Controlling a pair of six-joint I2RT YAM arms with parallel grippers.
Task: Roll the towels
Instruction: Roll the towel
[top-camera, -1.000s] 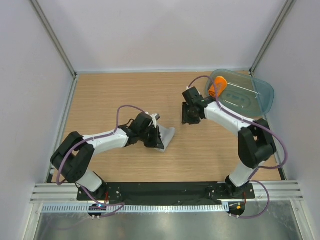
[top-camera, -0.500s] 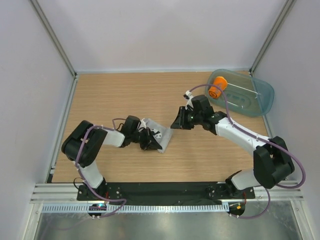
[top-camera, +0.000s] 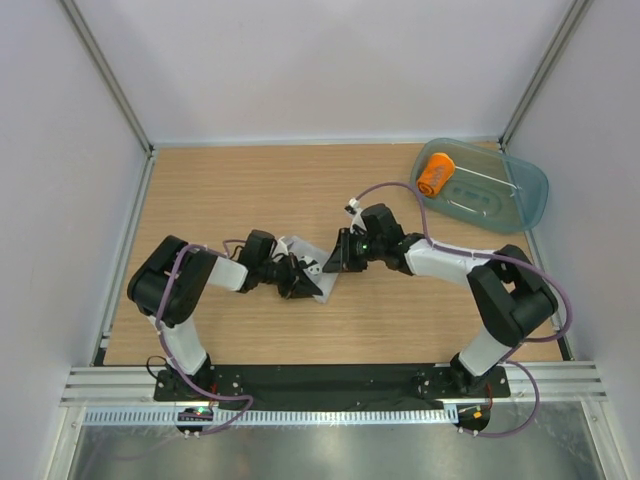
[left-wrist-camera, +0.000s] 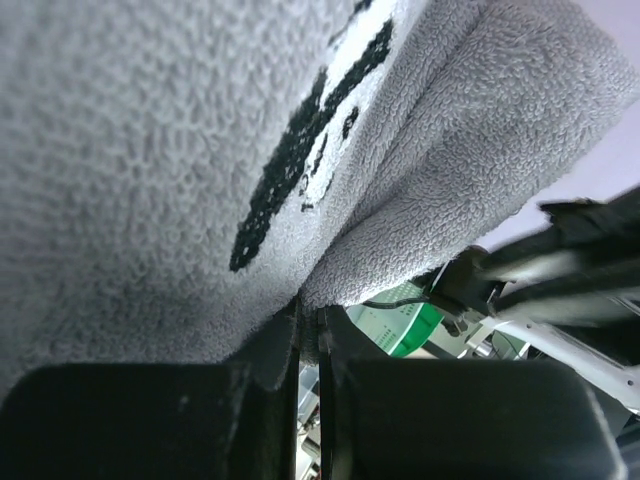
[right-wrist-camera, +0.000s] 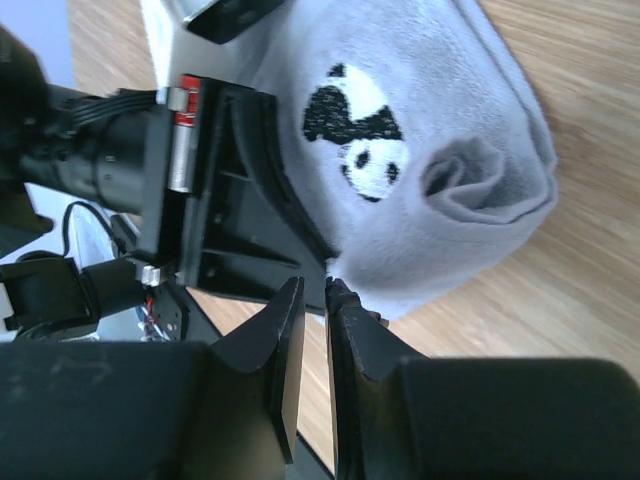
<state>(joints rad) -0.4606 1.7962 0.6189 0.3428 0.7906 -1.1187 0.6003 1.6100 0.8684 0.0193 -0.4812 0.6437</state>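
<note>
The light grey towel (top-camera: 318, 266) with a panda print lies partly rolled on the wooden table (top-camera: 220, 190); its rolled end (right-wrist-camera: 480, 185) faces the right wrist camera. My left gripper (top-camera: 298, 278) is shut on the towel's edge (left-wrist-camera: 308, 300), and grey cloth (left-wrist-camera: 150, 150) fills that view. My right gripper (top-camera: 341, 260) sits at the towel's right edge, its tips (right-wrist-camera: 315, 288) just short of the cloth. Its jaws stand a narrow slit apart with nothing visible between them. The orange towel (top-camera: 435, 173) lies rolled in the tub.
A translucent blue-green plastic tub (top-camera: 500, 195) stands at the back right of the table. The left gripper's black body (right-wrist-camera: 220, 200) is close in front of my right fingers. Grey walls enclose the table on three sides.
My right gripper has swung left from near the tub to the grey towel's edge, its jaws narrowing. The left gripper has drawn down and back with the towel still pinched.
</note>
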